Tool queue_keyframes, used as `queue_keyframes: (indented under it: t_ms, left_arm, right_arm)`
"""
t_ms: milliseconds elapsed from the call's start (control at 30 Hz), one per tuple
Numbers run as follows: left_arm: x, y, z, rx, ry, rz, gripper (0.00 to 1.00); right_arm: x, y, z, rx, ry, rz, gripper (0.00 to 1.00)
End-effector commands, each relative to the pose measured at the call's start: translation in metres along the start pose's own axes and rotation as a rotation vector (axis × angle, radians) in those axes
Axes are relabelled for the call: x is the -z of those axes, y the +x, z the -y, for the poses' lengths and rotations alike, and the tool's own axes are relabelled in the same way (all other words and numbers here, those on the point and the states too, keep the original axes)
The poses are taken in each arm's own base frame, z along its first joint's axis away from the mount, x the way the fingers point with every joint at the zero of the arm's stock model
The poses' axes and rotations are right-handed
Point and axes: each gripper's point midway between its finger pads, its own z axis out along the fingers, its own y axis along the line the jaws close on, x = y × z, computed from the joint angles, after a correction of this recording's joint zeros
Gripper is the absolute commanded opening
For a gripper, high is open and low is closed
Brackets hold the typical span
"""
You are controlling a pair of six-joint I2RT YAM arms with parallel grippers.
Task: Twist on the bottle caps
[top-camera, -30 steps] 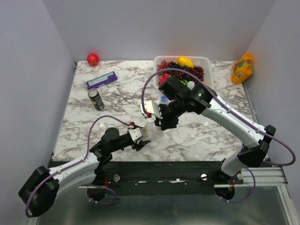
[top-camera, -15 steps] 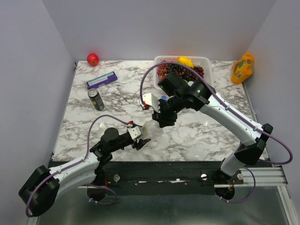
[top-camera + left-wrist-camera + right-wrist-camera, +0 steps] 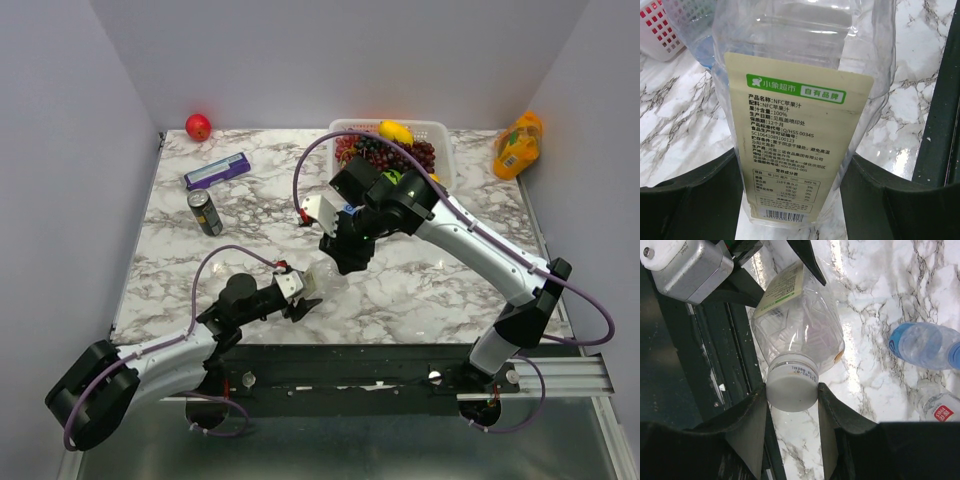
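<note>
Near the front edge of the marble bench (image 3: 450,290): a clear bottle (image 3: 324,279) with a yellow-green label, leaning somewhat but roughly upright, base down, neck up toward the right arm. Not resting on the bench but lifted clear of it.

Closed on the lower body of this bottle: the left fingers (image 3: 695,200), one dark finger on each side, the printed back of the label facing the left wrist camera.

On the bottle's neck, a white cap (image 3: 792,390). Closed on that cap: the right fingers (image 3: 747,425), pressing it from both sides, the cap's flat top turned toward the right wrist camera. How far screwed down, impossible to say.

Past the held bottle, just beyond the right wrist, two more clear bottles on the bench, close together: a blue-labelled bottle (image 3: 920,342) and, beside it, a bottle with a red and white label (image 3: 940,410), only partly in view.

Farther back: a white basket (image 3: 441,128) of grapes and other fruit against the rear wall; a red apple (image 3: 198,126) in the back left corner; a purple box (image 3: 217,170) lying flat, with a dark can (image 3: 205,212) upright just in front of it; an orange juice bottle (image 3: 518,145) in the back right corner
</note>
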Motion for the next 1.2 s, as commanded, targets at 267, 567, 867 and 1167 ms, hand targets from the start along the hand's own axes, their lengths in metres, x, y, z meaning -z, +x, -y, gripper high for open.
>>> queue_keyframes:
  t_ms: [267, 567, 867, 1167]
  left_arm:
    - [-0.006, -0.052, -0.013, -0.019, -0.041, 0.196, 0.00]
    - [-0.010, -0.044, -0.005, 0.000, 0.004, 0.163, 0.00]
    - [-0.013, -0.040, -0.004, 0.025, 0.011, 0.146, 0.00]
    - [-0.012, -0.043, -0.005, 0.035, 0.004, 0.150, 0.00]
  right_arm:
    - [0.007, 0.056, -0.016, -0.102, -0.042, -0.260, 0.55]
    - [0.011, 0.044, -0.009, -0.082, -0.014, -0.236, 0.58]
    - [0.027, 0.050, -0.009, -0.068, 0.024, -0.234, 0.70]
    - [0.040, 0.067, -0.010, 0.015, 0.048, -0.247, 0.81]
